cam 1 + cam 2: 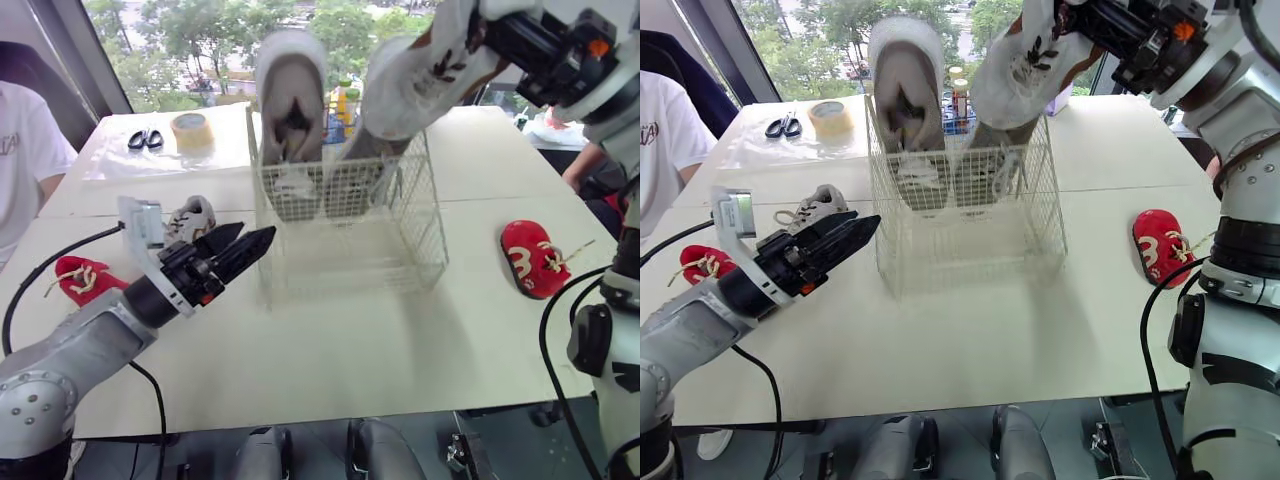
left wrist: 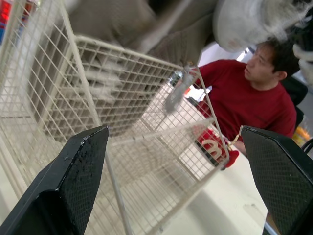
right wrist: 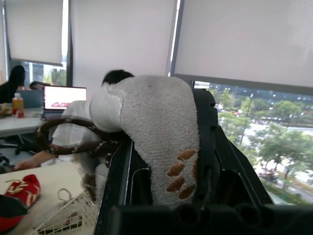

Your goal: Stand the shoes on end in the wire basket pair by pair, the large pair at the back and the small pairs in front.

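The wire basket (image 1: 352,262) stands mid-table. One large grey shoe (image 1: 290,95) stands on end at its back left. My right gripper (image 1: 487,38) is shut on a small grey shoe (image 1: 415,80) and holds it tilted over the basket's back right, where the second large grey shoe stands. My left gripper (image 1: 243,246) is open and empty, just left of the basket's front corner. A small grey shoe (image 1: 190,218) lies behind it. One small red shoe (image 1: 85,279) lies at the table's left, another (image 1: 534,258) at the right.
Scissors (image 1: 146,139) and a tape roll (image 1: 192,131) lie at the back left. A person in white (image 1: 25,150) sits at the left edge, and a person in red (image 2: 244,100) sits beyond the right side. Bottles stand behind the basket.
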`<state>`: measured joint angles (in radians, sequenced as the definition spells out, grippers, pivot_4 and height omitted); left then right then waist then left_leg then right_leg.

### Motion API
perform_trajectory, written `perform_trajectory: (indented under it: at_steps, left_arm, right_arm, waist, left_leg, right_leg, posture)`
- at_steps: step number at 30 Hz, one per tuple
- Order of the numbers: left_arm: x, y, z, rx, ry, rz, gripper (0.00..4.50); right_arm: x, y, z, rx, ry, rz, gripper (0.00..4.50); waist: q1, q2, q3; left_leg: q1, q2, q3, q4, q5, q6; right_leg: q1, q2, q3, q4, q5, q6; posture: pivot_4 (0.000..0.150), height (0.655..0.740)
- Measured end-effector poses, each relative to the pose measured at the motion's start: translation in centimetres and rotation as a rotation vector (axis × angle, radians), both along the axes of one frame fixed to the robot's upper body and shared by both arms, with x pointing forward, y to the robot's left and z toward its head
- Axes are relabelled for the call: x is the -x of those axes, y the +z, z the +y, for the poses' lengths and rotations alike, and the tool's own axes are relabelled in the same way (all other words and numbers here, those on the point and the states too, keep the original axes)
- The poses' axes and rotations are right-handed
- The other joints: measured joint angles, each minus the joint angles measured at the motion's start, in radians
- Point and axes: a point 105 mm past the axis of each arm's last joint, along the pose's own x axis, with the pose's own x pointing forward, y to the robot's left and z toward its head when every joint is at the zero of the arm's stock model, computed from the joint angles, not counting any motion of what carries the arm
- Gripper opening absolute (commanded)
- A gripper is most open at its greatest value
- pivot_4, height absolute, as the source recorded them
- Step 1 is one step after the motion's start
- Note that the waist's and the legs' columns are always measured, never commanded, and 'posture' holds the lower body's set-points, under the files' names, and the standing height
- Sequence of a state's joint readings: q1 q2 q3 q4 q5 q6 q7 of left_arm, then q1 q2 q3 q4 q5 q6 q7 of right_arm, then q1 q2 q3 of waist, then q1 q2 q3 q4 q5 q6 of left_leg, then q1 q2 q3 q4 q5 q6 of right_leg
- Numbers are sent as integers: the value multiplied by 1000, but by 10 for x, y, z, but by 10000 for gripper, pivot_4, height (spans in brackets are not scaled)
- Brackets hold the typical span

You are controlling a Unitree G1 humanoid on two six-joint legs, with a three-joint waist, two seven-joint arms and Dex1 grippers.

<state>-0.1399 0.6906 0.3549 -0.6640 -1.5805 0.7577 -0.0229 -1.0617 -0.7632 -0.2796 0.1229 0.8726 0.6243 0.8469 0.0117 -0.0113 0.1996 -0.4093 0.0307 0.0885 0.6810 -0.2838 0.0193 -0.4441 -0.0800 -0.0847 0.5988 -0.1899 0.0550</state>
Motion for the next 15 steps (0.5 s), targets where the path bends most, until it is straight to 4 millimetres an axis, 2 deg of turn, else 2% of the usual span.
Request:
perform_trajectory:
  at_steps: [4, 9, 15]
  left_arm:
    - [-3, 3, 3, -10, -14, -9, 43945]
    - [-1, 6, 6, -53, -56, -8, 43945]
    - [1, 6, 5, -54, -69, -6, 43945]
  right_arm:
    - [8, -3, 2, 37, 2, -13, 8468]
    - [6, -15, -4, 203, -54, -2, 8468]
    - [-6, -32, -5, 405, -43, 9, 8468]
  waist:
    - [2, 0, 0]
    - [0, 0, 0]
    - [-2, 0, 0]
  left_leg:
    - [0, -1, 0, 0, 0, 0]
    - [-1, -1, 1, 0, 0, 0]
    - [0, 0, 0, 0, 0, 0]
  right_leg:
    - [1, -1, 0, -1, -2, -3]
    - [0, -1, 0, -1, -2, -3]
    - [0, 0, 0, -1, -2, -3]
  posture:
    - [1500, 7400]
    - [1500, 7400]
    - [1500, 7400]
